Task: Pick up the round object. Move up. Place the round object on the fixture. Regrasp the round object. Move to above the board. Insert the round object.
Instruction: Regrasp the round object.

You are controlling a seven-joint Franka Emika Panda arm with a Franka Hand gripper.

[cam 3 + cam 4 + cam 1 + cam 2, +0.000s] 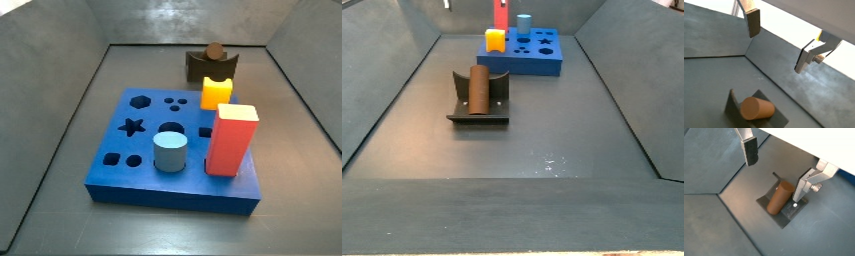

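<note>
Presently, gripper (774, 170): fingers spread wide, nothing held, poised above the fixture (785, 214). Below it, the round object (779, 197) is laid in the notch, freed for regrasping. Farther off, the board (540, 55) awaits insertion.

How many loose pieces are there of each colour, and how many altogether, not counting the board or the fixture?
Reddish-brown: 1, the round object lying in the fixture
Red: 1, the tall block on the board
Yellow-orange: 1, the notched block
Grey-blue: 1, the cylinder
Total: 4
The hand is open above the round object.
</note>
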